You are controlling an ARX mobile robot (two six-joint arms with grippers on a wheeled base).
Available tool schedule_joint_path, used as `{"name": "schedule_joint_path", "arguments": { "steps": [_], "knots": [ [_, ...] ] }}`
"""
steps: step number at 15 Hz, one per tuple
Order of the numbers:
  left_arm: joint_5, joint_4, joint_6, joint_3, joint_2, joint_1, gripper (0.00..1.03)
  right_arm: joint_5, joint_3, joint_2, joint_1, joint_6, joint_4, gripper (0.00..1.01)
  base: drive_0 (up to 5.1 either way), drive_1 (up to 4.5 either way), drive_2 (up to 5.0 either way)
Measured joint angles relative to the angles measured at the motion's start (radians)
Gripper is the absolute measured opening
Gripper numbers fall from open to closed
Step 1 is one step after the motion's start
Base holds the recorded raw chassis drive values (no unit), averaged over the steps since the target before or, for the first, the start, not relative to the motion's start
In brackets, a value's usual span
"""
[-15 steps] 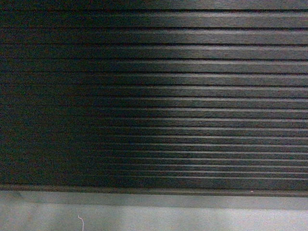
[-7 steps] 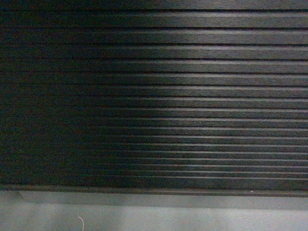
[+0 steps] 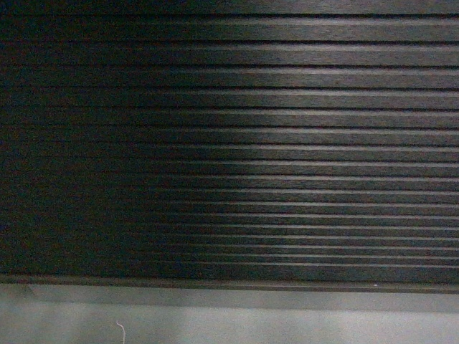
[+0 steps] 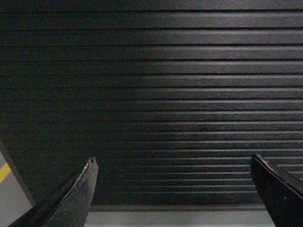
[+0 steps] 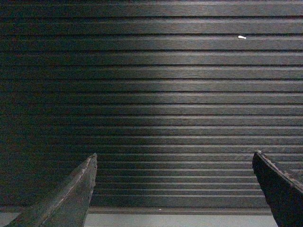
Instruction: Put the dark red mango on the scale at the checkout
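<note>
The checkout (image 3: 287,143) fills the head view as a dark, horizontally ribbed front panel with a grey plinth (image 3: 237,297) along its foot. The same ribbed panel (image 4: 170,85) fills the left wrist view, and again the ribbed panel (image 5: 170,94) fills the right wrist view. My left gripper (image 4: 173,163) stands open, its two dark fingers wide apart with nothing between them. My right gripper (image 5: 175,161) is open too, facing the panel, and it holds nothing. The dark red mango and the scale are out of view. Neither gripper shows in the head view.
Grey floor (image 3: 215,326) runs below the plinth, with a small white thread (image 3: 120,330) lying on it. A yellow floor stripe (image 4: 4,172) shows at the left edge of the left wrist view. A small white speck (image 5: 242,37) sits on the panel.
</note>
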Motion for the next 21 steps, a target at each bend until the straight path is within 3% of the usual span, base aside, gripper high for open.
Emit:
{"name": "schedule_joint_path", "arguments": {
  "steps": [21],
  "knots": [
    [-0.001, 0.000, 0.000, 0.000, 0.000, 0.000, 0.98, 0.000, 0.000, 0.000, 0.000, 0.000, -0.001, 0.98, 0.0, 0.00, 0.0]
  ]
}}
